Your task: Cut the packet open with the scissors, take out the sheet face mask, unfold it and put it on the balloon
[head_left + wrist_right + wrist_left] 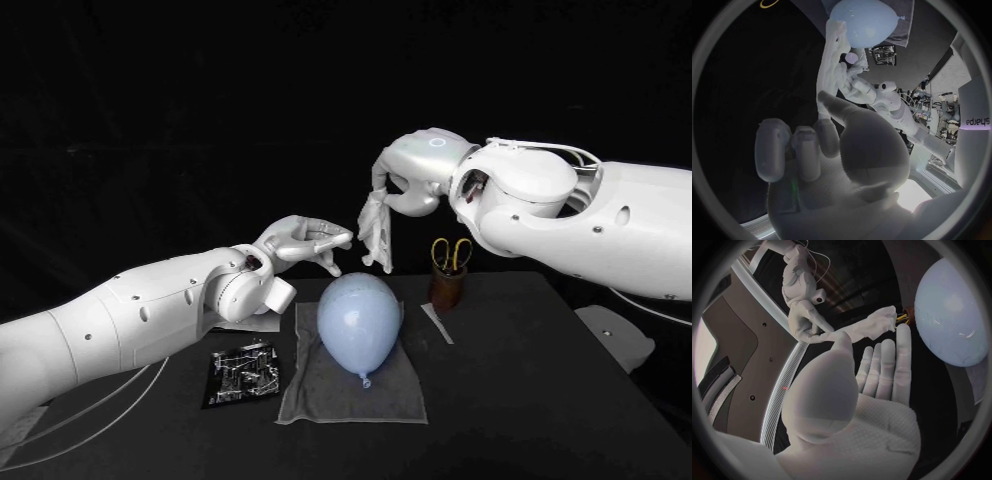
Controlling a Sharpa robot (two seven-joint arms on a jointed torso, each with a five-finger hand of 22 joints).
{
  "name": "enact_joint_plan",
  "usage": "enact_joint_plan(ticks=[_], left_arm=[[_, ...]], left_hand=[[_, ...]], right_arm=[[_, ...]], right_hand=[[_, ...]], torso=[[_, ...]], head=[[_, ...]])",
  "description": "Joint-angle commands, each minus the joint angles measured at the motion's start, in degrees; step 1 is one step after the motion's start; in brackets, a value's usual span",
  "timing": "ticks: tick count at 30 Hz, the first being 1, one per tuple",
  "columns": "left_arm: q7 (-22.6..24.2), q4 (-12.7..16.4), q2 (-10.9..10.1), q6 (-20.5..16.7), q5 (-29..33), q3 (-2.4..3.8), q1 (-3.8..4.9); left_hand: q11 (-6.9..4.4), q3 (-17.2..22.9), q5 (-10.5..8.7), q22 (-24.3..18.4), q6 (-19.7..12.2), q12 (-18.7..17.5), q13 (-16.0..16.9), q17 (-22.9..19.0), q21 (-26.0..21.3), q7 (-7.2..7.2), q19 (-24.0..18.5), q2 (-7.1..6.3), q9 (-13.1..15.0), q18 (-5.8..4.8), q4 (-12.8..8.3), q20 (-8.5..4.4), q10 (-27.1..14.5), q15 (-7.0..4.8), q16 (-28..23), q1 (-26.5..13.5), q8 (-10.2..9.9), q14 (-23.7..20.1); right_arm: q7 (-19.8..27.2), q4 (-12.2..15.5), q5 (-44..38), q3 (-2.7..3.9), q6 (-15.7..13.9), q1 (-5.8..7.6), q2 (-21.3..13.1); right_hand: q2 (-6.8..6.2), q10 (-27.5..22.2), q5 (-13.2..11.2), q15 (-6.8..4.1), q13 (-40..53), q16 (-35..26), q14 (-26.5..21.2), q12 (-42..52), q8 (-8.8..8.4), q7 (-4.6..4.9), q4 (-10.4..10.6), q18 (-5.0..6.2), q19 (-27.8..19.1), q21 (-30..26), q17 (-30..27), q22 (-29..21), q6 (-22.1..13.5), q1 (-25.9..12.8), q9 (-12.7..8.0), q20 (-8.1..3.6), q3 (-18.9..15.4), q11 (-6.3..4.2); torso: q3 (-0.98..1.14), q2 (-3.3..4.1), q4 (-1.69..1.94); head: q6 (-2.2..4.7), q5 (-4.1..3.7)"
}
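My right hand (401, 180) is raised above the table's far side and pinches the top of the white sheet mask (378, 232), which hangs crumpled and folded. In the right wrist view the mask (832, 57) dangles from my right hand (839, 150) above the balloon (864, 22). My left hand (303, 243) reaches toward the mask's lower part with fingers part open, holding nothing. Its thumb and fingertips (903, 335) are close to the mask (873, 326). The pale blue balloon (358, 320) lies on a grey cloth (310, 395). Yellow-handled scissors (450, 250) stand in a brown cup.
The opened black and silver packet (241, 372) lies left of the cloth. A narrow cut-off strip (436, 324) lies right of the balloon. A white sheet (257, 322) sits under my left wrist. The table's right edge is near a pale object (613, 335).
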Motion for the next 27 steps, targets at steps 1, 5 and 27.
enact_joint_plan(ticks=[1, 5, 27], left_arm=[[-0.47, 0.54, 0.48, 0.90, -4.05, 0.09, 0.11], [-0.57, 1.01, 0.79, 0.52, -5.36, 0.08, 0.10], [-6.36, 1.11, 1.92, -3.93, -9.00, 0.08, 0.07]], left_hand=[[0.12, -0.78, -0.15, 0.57, 0.71, -0.38, 0.02, -0.01, 0.64, 0.42, -0.89, 0.52, 0.17, 0.43, -0.02, 0.04, -0.06, 0.08, 0.24, 0.44, 0.25, -0.17], [0.48, -2.12, -0.15, 1.13, 1.09, -0.76, -0.02, -0.40, 1.01, 0.72, -2.82, 0.72, 0.27, 0.26, -0.01, 0.34, -1.02, 0.52, -0.50, 0.87, 0.50, -1.64], [0.83, -8.13, -0.16, 4.79, -0.69, 6.15, 2.81, -0.74, 5.99, 1.68, -5.08, 3.30, 0.73, 0.76, 0.20, 1.00, -3.99, 0.77, 2.38, 2.66, 1.43, -0.39]], right_arm=[[-1.48, 0.67, -3.38, 0.04, -3.58, 0.04, -0.18], [-1.68, 0.91, -3.43, 0.04, -4.05, 0.04, -0.24], [-3.11, 2.29, -2.61, 0.11, -12.18, -0.10, -0.13]], right_hand=[[-0.21, 2.49, 0.15, -0.38, 4.56, 0.20, 6.07, 0.20, 0.19, 0.04, 0.02, -0.71, 3.10, 0.24, 15.05, 12.04, 0.44, -0.38, 0.09, -0.09, 0.33, -0.82], [-0.28, 2.54, 0.15, -0.39, 4.61, 0.20, 6.07, 0.27, 0.20, 0.02, 0.05, -0.74, 3.15, 0.38, 15.05, 12.08, 0.49, -0.41, 0.09, -0.10, 0.39, -0.85], [-0.42, 2.65, 0.15, -0.49, 4.71, 0.20, 6.07, 0.36, 0.22, -0.06, 0.07, -0.83, 3.31, 0.83, 15.05, 12.21, 0.62, -0.40, 0.07, -0.15, 0.62, -0.94]], torso=[[-0.02, -0.03, 0.01], [0.00, -0.08, -0.10], [0.05, -0.02, -0.06]], head=[[0.13, -0.11], [0.21, 0.22], [1.13, -0.17]])
